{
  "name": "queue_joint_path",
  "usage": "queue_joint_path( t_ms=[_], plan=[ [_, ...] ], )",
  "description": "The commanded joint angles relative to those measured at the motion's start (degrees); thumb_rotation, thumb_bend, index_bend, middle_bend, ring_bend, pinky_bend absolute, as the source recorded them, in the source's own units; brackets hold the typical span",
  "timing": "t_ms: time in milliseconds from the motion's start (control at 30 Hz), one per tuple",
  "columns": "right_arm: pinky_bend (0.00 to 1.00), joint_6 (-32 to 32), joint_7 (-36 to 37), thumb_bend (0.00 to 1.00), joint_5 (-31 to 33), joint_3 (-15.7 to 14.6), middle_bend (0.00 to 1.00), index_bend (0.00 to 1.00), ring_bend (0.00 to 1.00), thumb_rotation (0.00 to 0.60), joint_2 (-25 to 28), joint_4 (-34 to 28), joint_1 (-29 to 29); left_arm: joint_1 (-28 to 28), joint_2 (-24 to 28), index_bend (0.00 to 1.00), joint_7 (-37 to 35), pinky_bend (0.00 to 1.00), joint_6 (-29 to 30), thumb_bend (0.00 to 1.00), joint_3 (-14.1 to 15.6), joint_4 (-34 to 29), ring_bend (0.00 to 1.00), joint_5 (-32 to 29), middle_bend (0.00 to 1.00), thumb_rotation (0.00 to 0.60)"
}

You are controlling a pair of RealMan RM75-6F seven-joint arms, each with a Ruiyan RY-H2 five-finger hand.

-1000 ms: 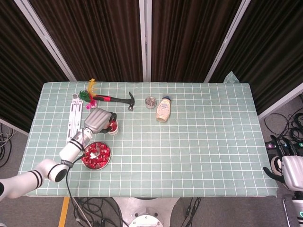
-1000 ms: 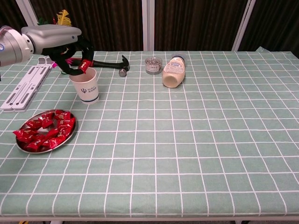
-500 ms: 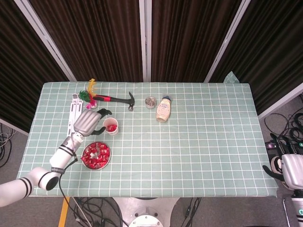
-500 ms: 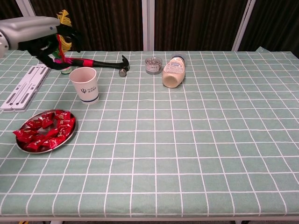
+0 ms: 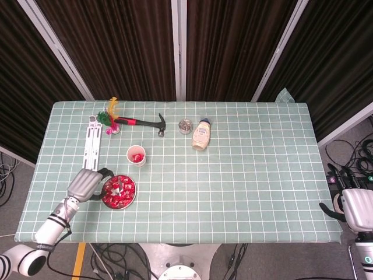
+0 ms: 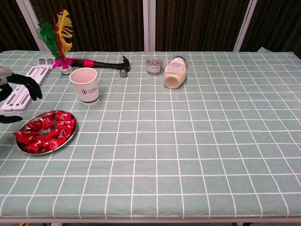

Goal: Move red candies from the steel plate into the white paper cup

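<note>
Cup (image 5: 136, 156) holds some red candy; plate (image 5: 132, 199) at lower left mostly full (I judge early stage). My left hand (image 5: 87, 185) empty, fingers spread, beside plate.

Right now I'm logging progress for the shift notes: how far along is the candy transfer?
Done: the white paper cup shows red candy inside. In hand: nothing; the left robot hand hovers open beside the round steel plate, and the right robot hand sits off the table. Left: a pile of red wrapped candies fills the plate.
</note>
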Motion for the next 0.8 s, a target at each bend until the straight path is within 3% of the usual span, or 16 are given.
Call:
queue_joint_path(
  t_ms=[33,367,800],
  plan=[
    [0.25,0.20,-0.05,0.10,-0.16,-0.04,0.23,0.06,0.09,0.600,0.08,-0.07,-0.05,0.19,-1.96,0.41,0.18,1.00,-1.80,0.26,-0.44,1.21,0.81,-1.89,0.46,0.600],
    [0.26,0.84,-0.12,0.10,0.24,-0.17,0.23,0.06,0.09,0.600,0.33,-0.29,-0.59,-1.46,-5.48,0.44,3.65,1.00,-6.98,0.26,-3.08,4.54,0.81,-7.95,0.50,0.600],
    [0.26,0.47,-0.29,0.10,1.12,0.02,0.23,0.06,0.09,0.600,0.43,-0.25,-0.57,-0.50,-7.88,0.47,4.85,1.00,-4.62,0.26,-2.72,6.24,0.82,-5.71,0.53,0.600]
  ],
)
